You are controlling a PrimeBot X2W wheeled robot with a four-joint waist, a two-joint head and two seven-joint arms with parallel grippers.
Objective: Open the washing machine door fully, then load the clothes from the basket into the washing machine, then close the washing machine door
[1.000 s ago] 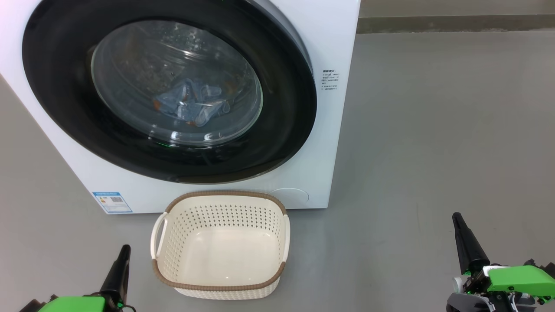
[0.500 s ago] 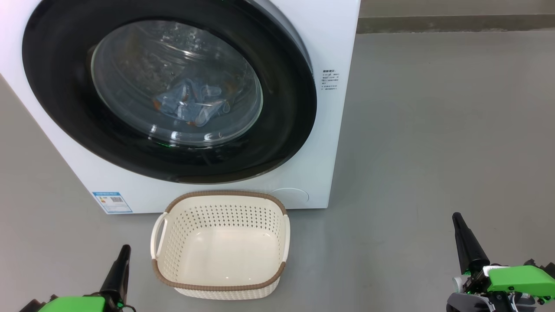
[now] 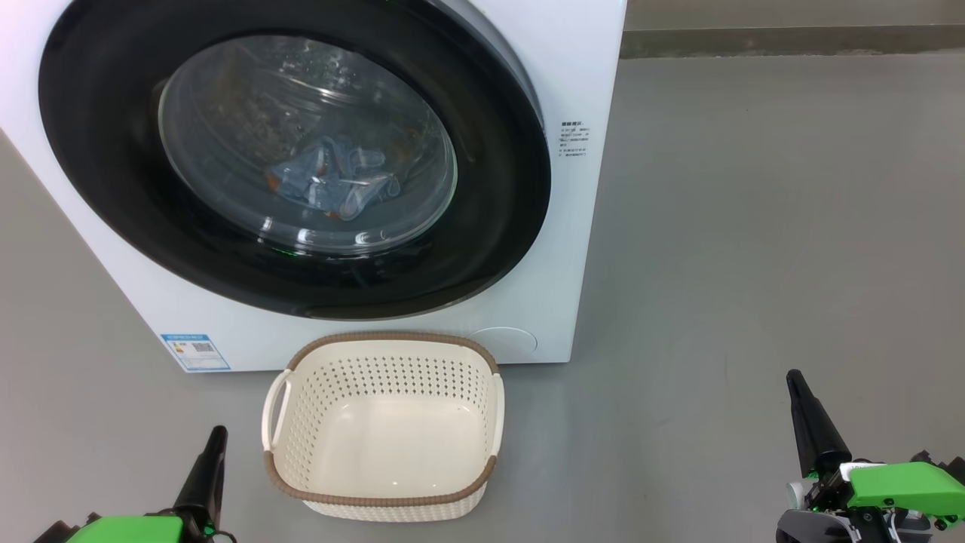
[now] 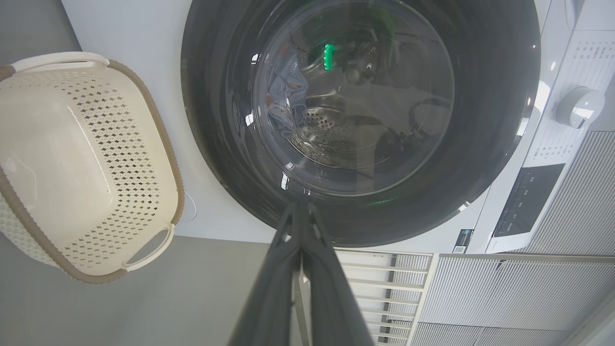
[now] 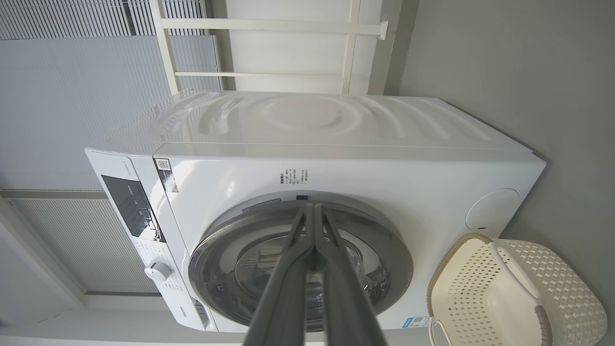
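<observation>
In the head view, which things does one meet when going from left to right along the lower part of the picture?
left gripper → basket → right gripper

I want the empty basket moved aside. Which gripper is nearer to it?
Left. The left gripper sits just off the basket on its left side; the right gripper is well off to the basket's right, across the floor.
</observation>
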